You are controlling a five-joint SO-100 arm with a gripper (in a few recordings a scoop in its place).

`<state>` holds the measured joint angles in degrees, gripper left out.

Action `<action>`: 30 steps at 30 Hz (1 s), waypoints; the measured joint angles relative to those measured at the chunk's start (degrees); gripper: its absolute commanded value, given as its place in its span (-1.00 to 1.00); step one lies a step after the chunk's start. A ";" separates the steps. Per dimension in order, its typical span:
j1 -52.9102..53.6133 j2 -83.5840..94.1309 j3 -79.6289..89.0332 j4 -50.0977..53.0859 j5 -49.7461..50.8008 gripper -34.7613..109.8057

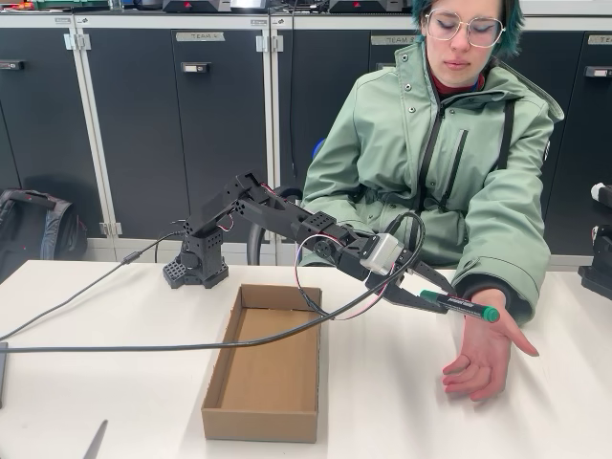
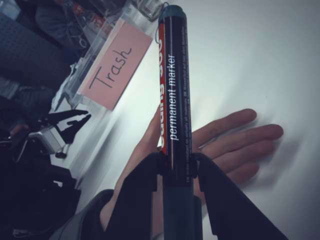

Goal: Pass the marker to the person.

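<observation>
The gripper (image 1: 428, 296) has its fingers squeezed tight on the marker (image 1: 467, 308), holding it just above the person's (image 1: 449, 143) open hand (image 1: 483, 359), so next it should go down and let go

Marker (image 1: 464, 306) above the person's hand (image 1: 481, 359); box (image 1: 263, 368) to its left

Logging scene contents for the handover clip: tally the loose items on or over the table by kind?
Green-capped black permanent marker, clamped in the black gripper: 1
Open brown cardboard box: 1
Pink paper sign reading "Trash": 1
Person's open hand, palm up under the marker: 1
Total: 4
</observation>
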<state>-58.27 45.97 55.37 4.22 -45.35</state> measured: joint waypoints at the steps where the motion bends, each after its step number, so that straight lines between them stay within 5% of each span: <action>1: 0.18 -0.18 0.00 0.00 -0.09 -0.59; 14: -0.79 -0.53 0.00 14.94 -6.86 -0.59; 30: -3.60 -0.53 0.00 15.64 -11.07 -0.56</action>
<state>-61.88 45.44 55.37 19.86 -56.43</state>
